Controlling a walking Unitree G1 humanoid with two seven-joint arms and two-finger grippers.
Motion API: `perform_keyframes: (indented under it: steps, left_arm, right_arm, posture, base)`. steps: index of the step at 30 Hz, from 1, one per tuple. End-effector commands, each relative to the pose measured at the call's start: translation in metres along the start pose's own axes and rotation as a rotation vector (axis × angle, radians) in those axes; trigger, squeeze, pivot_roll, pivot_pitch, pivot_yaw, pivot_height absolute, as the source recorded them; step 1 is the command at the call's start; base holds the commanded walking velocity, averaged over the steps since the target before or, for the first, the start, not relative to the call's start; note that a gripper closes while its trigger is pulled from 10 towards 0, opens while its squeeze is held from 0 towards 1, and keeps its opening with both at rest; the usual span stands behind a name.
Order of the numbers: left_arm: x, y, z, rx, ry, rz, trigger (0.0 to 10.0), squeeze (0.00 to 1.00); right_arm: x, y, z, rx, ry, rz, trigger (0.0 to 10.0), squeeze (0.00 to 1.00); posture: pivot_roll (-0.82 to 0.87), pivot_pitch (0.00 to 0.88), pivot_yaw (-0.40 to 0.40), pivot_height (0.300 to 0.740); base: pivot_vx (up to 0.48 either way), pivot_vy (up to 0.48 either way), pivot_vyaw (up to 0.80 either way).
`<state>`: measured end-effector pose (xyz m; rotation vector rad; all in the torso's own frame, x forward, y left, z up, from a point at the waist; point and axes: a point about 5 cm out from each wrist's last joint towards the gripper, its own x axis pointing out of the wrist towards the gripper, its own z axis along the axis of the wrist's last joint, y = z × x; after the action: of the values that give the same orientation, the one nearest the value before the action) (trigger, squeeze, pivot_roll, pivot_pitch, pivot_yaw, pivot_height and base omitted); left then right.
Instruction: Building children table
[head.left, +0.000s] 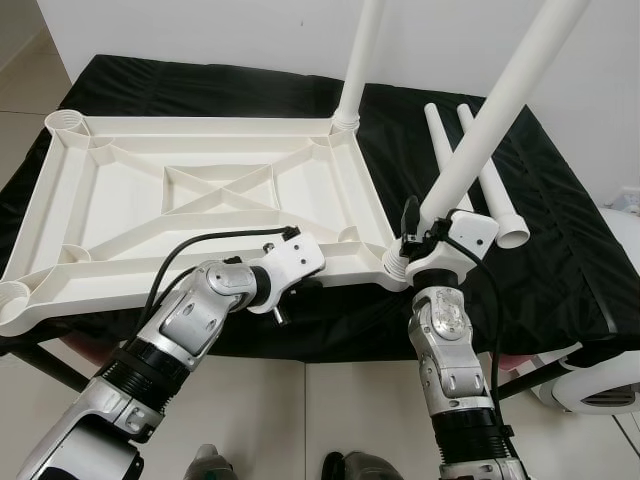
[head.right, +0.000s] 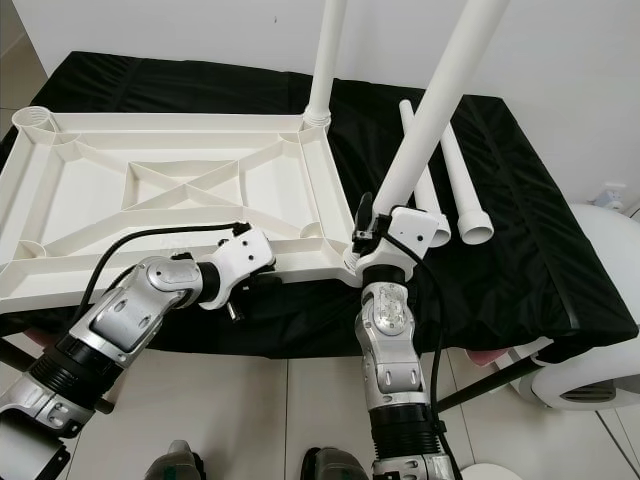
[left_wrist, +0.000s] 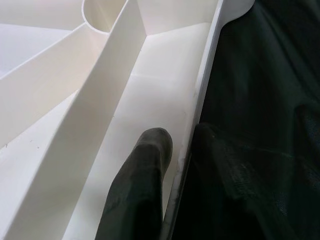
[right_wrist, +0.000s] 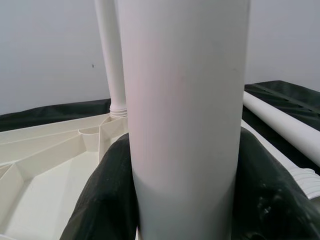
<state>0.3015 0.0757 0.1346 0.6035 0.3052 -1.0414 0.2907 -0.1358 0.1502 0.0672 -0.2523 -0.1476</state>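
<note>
A white plastic table top (head.left: 120, 190) lies upside down on a black cloth. One white leg (head.left: 358, 70) stands upright in its far right corner socket. My right gripper (right_wrist: 185, 200) is shut on a second leg (head.left: 490, 125) low down. This leg leans to the right, with its foot at the near right corner socket (head.left: 396, 264). My left gripper (left_wrist: 182, 140) is shut on the table top's near rim (left_wrist: 200, 100), one finger (left_wrist: 145, 170) inside the rim and the other outside. Two loose legs (head.left: 492, 185) lie side by side on the cloth to the right.
The black cloth (head.left: 560, 260) covers a low stand that ends just in front of me. Open sockets sit at the table top's left corners (head.left: 65, 122). A white rounded device (head.left: 600, 385) stands on the tiled floor at the right. A white wall runs behind.
</note>
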Motion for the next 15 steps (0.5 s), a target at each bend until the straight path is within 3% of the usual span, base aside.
perform_keyframes:
  steps: [1, 15]
  left_arm:
    - [-0.010, 0.012, 0.000, 0.020, 0.012, 0.065, 10.0, 0.00]
    - [-0.011, 0.012, 0.001, 0.025, 0.009, 0.066, 10.0, 0.00]
  right_arm:
    - [-0.015, -0.031, -0.035, -0.093, 0.167, -0.104, 10.0, 0.00]
    - [-0.033, -0.041, -0.042, -0.140, 0.173, -0.039, 10.0, 0.00]
  posture:
    - [0.05, 0.060, -0.072, 0.740]
    - [0.05, 0.056, -0.070, 0.740]
  base:
    - [0.000, 0.000, 0.00]
    - [0.000, 0.000, 0.00]
